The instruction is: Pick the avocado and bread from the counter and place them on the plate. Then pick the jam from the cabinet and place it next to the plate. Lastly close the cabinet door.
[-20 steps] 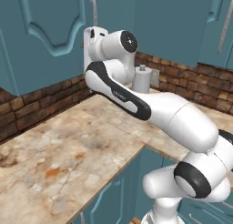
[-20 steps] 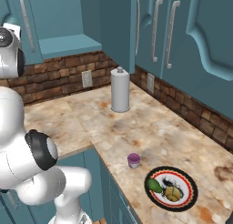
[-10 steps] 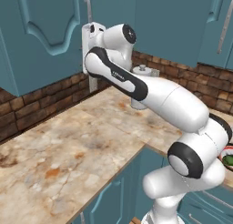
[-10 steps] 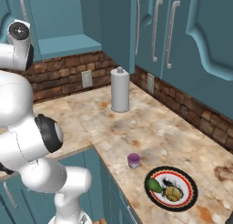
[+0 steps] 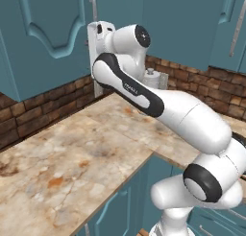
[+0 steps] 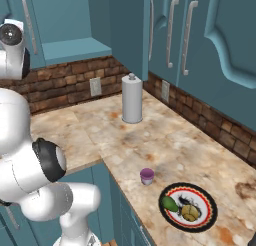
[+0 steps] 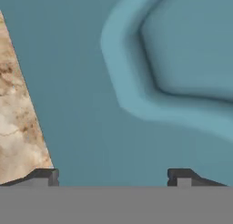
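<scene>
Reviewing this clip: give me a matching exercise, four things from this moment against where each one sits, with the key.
Things:
1. avocado
2. jam
3. paper-towel roll
4. gripper

Places:
A. upright near the brick wall
B. facing the cabinet door
C. on the plate
D. on the counter beside the plate

Pairs: 1-C, 2-D, 3-A, 4-B
</scene>
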Tool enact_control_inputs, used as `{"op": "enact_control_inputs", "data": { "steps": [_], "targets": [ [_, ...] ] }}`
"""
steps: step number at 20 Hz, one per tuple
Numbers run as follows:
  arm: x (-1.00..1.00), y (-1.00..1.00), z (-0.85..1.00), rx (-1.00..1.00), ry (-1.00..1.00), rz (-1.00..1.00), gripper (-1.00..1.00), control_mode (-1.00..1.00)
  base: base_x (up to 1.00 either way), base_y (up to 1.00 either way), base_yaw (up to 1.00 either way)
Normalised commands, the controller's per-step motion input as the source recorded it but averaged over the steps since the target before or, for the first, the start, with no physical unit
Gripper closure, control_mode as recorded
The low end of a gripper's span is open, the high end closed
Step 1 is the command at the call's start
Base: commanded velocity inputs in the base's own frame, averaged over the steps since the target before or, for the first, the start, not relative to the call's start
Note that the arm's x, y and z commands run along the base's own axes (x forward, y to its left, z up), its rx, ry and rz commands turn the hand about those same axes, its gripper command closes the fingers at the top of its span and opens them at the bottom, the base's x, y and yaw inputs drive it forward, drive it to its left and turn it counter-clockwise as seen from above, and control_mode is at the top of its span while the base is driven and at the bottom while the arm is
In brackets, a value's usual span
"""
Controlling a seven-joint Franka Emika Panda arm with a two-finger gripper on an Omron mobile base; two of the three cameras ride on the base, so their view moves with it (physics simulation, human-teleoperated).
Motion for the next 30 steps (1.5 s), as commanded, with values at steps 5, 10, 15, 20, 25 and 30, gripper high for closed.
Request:
{"op": "enact_control_inputs", "data": {
  "steps": [5, 10, 15, 20, 25, 30],
  "targets": [
    [-0.75, -0.16, 0.38, 0.0, -0.26, -0.01, -1.0, -1.0, 0.0, 0.0, 0.0],
    [-0.63, -0.38, 0.33, -0.01, -0.15, -0.08, -1.0, -1.0, 0.0, 0.0, 0.0],
    [-0.52, -0.43, 0.2, -0.01, -0.11, -0.12, -1.0, -1.0, 0.0, 0.0, 0.0],
    [-0.46, -0.41, 0.17, -0.01, -0.04, -0.08, -1.0, -1.0, 0.0, 0.0, 0.0],
    [-0.42, -0.46, 0.16, -0.03, -0.02, -0.11, -1.0, -1.0, 0.0, 0.0, 0.0],
    [-0.42, -0.45, 0.15, 0.0, 0.01, -0.11, -1.0, -1.0, 0.0, 0.0, 0.0]
  ]
}}
